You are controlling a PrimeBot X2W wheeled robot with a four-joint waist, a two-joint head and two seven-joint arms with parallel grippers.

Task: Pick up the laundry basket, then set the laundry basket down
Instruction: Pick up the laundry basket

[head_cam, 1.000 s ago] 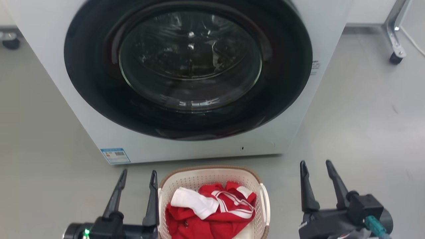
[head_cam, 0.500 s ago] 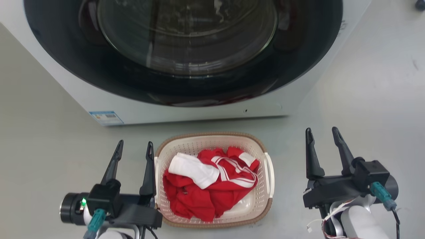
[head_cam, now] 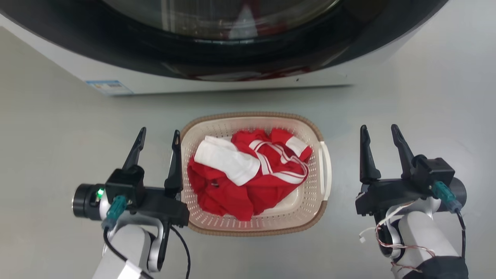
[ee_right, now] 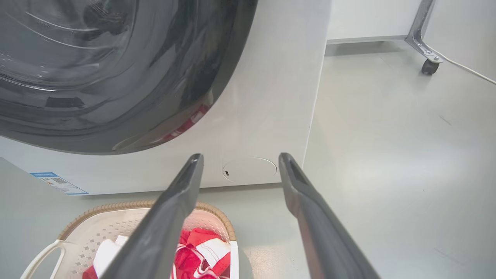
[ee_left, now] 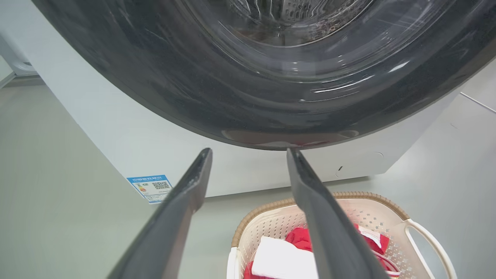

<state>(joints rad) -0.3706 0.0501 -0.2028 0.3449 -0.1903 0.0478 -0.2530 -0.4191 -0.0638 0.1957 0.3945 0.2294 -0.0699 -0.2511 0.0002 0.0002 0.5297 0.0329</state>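
Black-fingered, my left end effector [head_cam: 160, 131] is spread open and empty, its inner finger at the left wall of the laundry basket [head_cam: 248, 115]; I cannot tell whether they touch. My right end effector [head_cam: 379, 128], equally open and empty, hangs apart from the basket's right side. The basket, holding red-and-white clothes [head_cam: 232, 190], sits on the grey floor [head_cam: 58, 135] before the washing machine [head_cam: 232, 82].

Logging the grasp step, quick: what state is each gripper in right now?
Left gripper: open, holding nothing.
Right gripper: open, holding nothing.

Washing machine [head_cam: 174, 86] top beyond upper edge; laundry basket [head_cam: 252, 115] floor mostly under clothes [head_cam: 232, 186].
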